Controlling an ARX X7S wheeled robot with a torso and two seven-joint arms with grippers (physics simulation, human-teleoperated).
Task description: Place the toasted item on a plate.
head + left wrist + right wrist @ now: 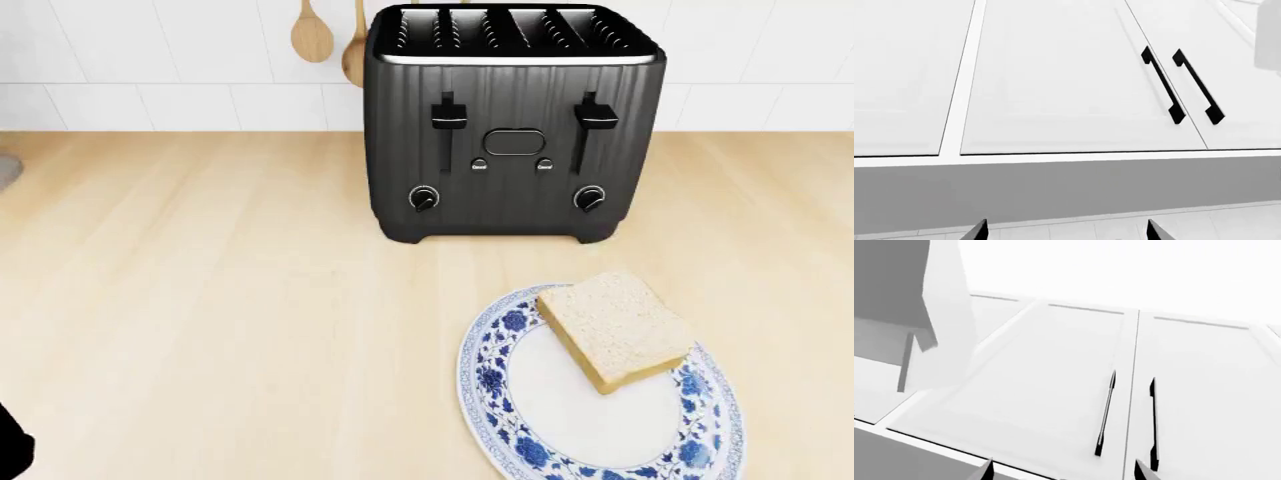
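The toasted item point(615, 329) lies on the plate point(501, 385), in front of the black toaster point(513, 120) and slightly toward its right-hand side, on the wooden counter point(200, 300). The slice rests on the part of the plate nearest the toaster, overlapping the blue floral rim there and tilting a little against it, while the white centre of the plate lies mostly bare. Judged from this, the placing looks done, and what remains is to keep both arms well clear so nothing nudges the bread off the rim. Only a dark part of a gripper appears in the head view, at the bottom-left edge. The left gripper point(1066, 232) shows only two dark fingertips, spread apart with nothing between them, aimed at white cabinet doors point(1054, 90) with black handles point(1162, 85). The right gripper point(1062, 471) looks the same: tips parted, empty, facing similar cabinets. A good finish would hold both arms raised and away from the toaster.
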